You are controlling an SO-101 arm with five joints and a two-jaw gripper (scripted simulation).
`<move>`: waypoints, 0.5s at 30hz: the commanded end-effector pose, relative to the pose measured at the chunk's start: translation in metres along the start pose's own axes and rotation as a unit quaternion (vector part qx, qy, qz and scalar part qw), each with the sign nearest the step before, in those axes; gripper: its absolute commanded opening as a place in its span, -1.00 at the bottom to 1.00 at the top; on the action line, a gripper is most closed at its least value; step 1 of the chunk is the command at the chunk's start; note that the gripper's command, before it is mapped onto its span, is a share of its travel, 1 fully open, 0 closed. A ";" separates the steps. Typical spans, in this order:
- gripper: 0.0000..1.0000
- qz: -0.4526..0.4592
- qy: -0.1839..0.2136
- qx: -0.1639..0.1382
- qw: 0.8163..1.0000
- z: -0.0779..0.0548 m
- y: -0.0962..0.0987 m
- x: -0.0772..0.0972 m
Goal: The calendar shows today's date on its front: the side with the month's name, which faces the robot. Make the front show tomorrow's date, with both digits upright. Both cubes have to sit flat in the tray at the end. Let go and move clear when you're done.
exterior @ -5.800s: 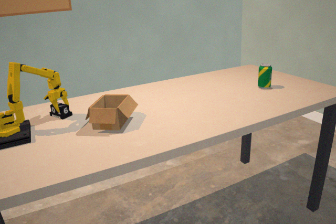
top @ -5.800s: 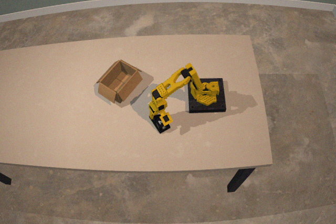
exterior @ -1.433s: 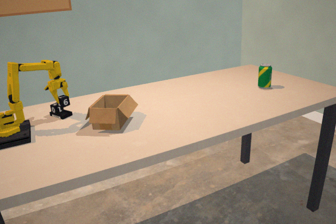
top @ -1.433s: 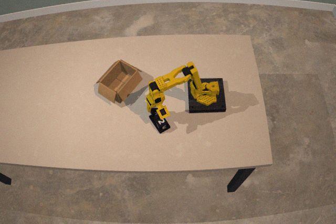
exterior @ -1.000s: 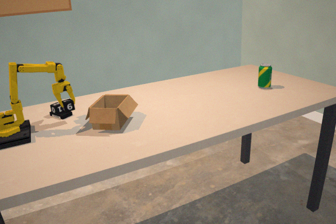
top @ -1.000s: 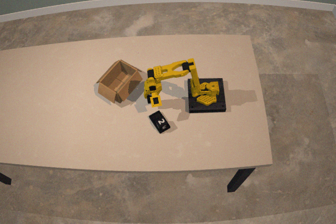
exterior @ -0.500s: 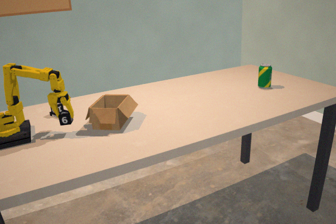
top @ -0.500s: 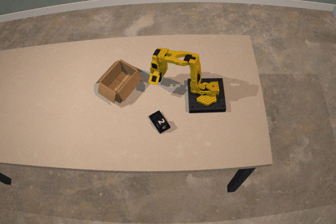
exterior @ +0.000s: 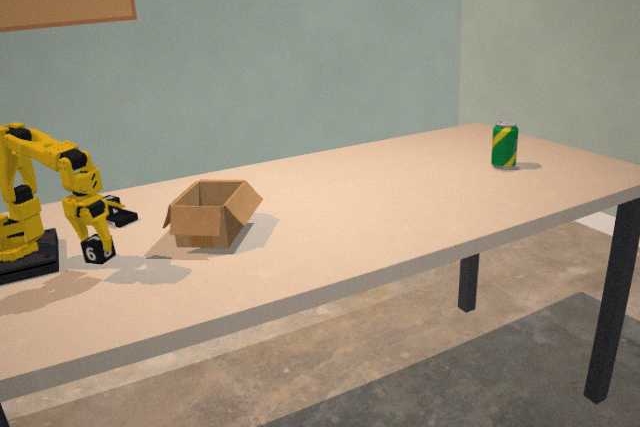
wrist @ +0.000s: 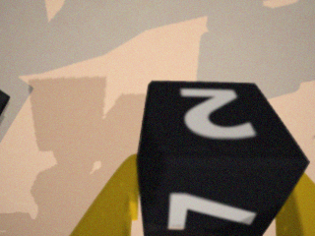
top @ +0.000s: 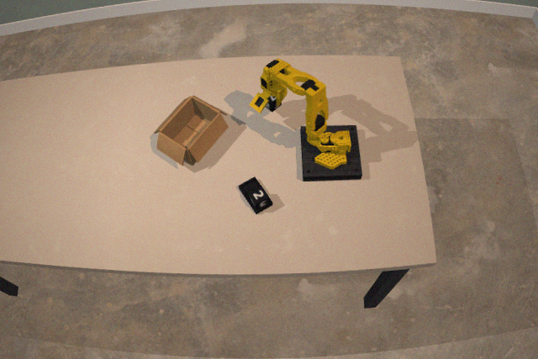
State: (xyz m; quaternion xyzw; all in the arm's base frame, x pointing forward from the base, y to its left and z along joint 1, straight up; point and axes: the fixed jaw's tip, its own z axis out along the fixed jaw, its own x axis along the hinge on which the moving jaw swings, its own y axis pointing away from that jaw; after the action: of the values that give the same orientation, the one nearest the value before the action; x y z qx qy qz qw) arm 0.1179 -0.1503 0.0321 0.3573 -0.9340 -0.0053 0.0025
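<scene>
My gripper (top: 266, 103) (exterior: 96, 245) (wrist: 207, 216) is shut on a black digit cube (top: 273, 104) (exterior: 92, 253) (wrist: 217, 162). It holds the cube low over the table, behind the arm's base and to the right of the cardboard box. The wrist view shows a white 2 and a 7 on the cube's faces. The exterior view shows a 6 on it. The black calendar tray (top: 247, 186) (exterior: 126, 216) lies on the table in front of the arm. The other cube (top: 259, 197) sits in it with a 2 on top.
An open cardboard box (top: 191, 129) (exterior: 211, 213) stands left of the gripper. The arm's black base plate (top: 332, 172) (exterior: 25, 262) is on the table. A green and yellow can (exterior: 504, 144) stands far off near the table's end.
</scene>
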 end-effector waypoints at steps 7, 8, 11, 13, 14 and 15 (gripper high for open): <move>-1.00 0.048 -0.001 0.006 0.999 0.000 0.003 0.019; -1.00 0.049 -0.001 0.006 0.999 0.000 0.003 0.020; -1.00 0.049 -0.001 0.006 0.999 0.000 0.003 0.020; -1.00 0.049 -0.001 0.006 0.999 0.000 0.003 0.020; -1.00 0.049 -0.001 0.006 0.999 0.000 0.003 0.020; -1.00 0.049 -0.001 0.006 0.999 0.000 0.003 0.020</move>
State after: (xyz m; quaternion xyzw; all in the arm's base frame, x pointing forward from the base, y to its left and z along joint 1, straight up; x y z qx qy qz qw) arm 0.1030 -0.1611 0.0312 0.3121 -0.9500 -0.0041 0.0019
